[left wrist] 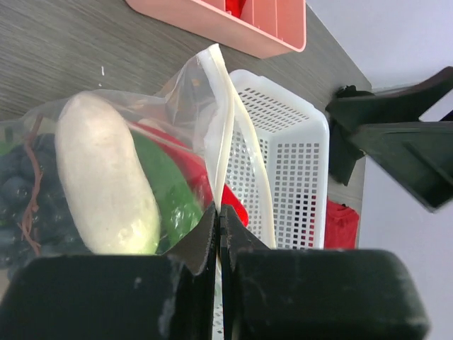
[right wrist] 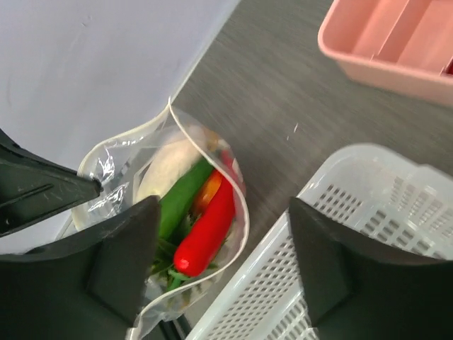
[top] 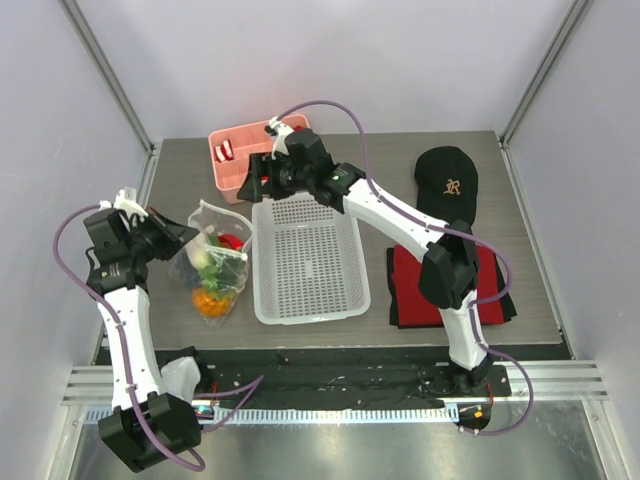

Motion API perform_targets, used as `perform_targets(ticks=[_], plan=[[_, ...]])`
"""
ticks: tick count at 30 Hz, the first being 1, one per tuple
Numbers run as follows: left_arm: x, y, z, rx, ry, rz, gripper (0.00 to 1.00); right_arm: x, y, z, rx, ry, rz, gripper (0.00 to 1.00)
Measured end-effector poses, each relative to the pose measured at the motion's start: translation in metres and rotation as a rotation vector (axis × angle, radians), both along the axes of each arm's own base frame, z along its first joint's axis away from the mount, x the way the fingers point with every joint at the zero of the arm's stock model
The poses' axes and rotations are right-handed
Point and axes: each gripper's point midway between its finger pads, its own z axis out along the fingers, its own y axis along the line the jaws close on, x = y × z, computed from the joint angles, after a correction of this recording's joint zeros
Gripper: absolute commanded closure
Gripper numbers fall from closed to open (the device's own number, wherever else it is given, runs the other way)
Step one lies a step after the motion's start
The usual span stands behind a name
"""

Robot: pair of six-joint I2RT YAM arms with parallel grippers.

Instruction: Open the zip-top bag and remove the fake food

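Left pincer (left wrist: 219, 225) clamped on zip-top bag (left wrist: 191, 106) rim, near the surface's (top: 400, 150) left edge. Right pincer (right wrist: 221, 263) apart above the open mouth; fake food (right wrist: 207, 225) inside. Risk: thin rim slips my pinch, mouth collapses, reach blocked.

One zip-top bag (top: 212, 262), one basket (top: 310, 262), one tray (top: 230, 168), one cap (top: 447, 180)

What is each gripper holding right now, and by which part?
The left gripper pinches the zip-top bag by one side of its open rim. The right gripper is open, holding nothing.
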Motion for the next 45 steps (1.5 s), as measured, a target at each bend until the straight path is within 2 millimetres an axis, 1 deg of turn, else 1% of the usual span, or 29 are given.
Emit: perform_targets(ticks=[1,2,4,8,11,13,15,17,19,20,22,23,27,29,31,33,36,37,38,40,41,42,45], plan=[[0.0,-0.001,-0.001,-0.003,0.001,-0.002,1.0,-0.004,0.0,-0.003,-0.025,-0.013,0.015,0.55],[0.0,-0.001,-0.001,-0.005,-0.007,-0.005,1.0,-0.01,0.001,-0.007,-0.053,-0.016,0.031,0.58],[0.0,-0.003,0.003,-0.005,-0.028,-0.012,1.0,-0.024,0.005,-0.015,-0.105,-0.011,0.068,0.57],[-0.001,-0.005,0.01,0.003,-0.063,-0.019,1.0,-0.056,0.021,-0.032,-0.185,-0.019,0.139,0.57],[-0.001,-0.007,0.013,-0.008,-0.075,-0.028,1.0,-0.074,0.034,-0.047,-0.239,-0.015,0.184,0.55],[-0.001,-0.009,0.015,-0.016,-0.078,-0.035,1.0,-0.08,0.038,-0.058,-0.268,-0.003,0.203,0.52],[-0.002,-0.011,0.016,-0.026,-0.081,-0.046,1.0,-0.081,0.037,-0.069,-0.299,0.013,0.207,0.48],[-0.003,-0.013,0.018,-0.032,-0.09,-0.055,1.0,-0.077,0.034,-0.079,-0.325,0.027,0.2,0.45],[-0.004,-0.016,0.018,-0.044,-0.094,-0.061,1.0,-0.072,0.033,-0.087,-0.346,0.034,0.188,0.4],[-0.005,-0.017,0.018,-0.049,-0.095,-0.064,1.0,-0.071,0.032,-0.09,-0.357,0.039,0.185,0.36],[-0.006,-0.018,0.019,-0.053,-0.099,-0.067,1.0,-0.07,0.03,-0.095,-0.373,0.048,0.184,0.34],[-0.006,-0.019,0.02,-0.055,-0.101,-0.069,1.0,-0.07,0.029,-0.098,-0.382,0.053,0.184,0.31],[-0.008,-0.02,0.021,-0.059,-0.107,-0.075,1.0,-0.075,0.03,-0.101,-0.395,0.057,0.19,0.31],[-0.008,-0.021,0.02,-0.061,-0.106,-0.076,1.0,-0.079,0.032,-0.101,-0.399,0.054,0.195,0.35],[-0.008,-0.021,0.019,-0.061,-0.107,-0.077,1.0,-0.083,0.033,-0.103,-0.407,0.052,0.196,0.36],[-0.008,-0.021,0.018,-0.062,-0.107,-0.079,1.0,-0.086,0.034,-0.103,-0.414,0.05,0.197,0.42],[-0.009,-0.022,0.014,-0.068,-0.107,-0.082,1.0,-0.089,0.033,-0.107,-0.432,0.049,0.194,0.56],[-0.009,-0.022,0.014,-0.07,-0.106,-0.081,1.0,-0.089,0.033,-0.108,-0.437,0.049,0.191,0.68],[-0.009,-0.023,0.013,-0.073,-0.106,-0.082,1.0,-0.088,0.032,-0.109,-0.445,0.048,0.183,0.75],[-0.009,-0.023,0.011,-0.079,-0.101,-0.081,1.0,-0.085,0.029,-0.11,-0.462,0.046,0.165,0.83],[-0.01,-0.023,0.01,-0.081,-0.098,-0.081,1.0,-0.084,0.029,-0.108,-0.467,0.044,0.16,0.97],[-0.01,-0.023,0.008,-0.083,-0.095,-0.08,1.0,-0.083,0.029,-0.105,-0.468,0.04,0.156,0.99],[-0.009,-0.023,0.003,-0.088,-0.091,-0.079,1.0,-0.074,0.035,-0.082,-0.441,0.005,0.138,0.99]])
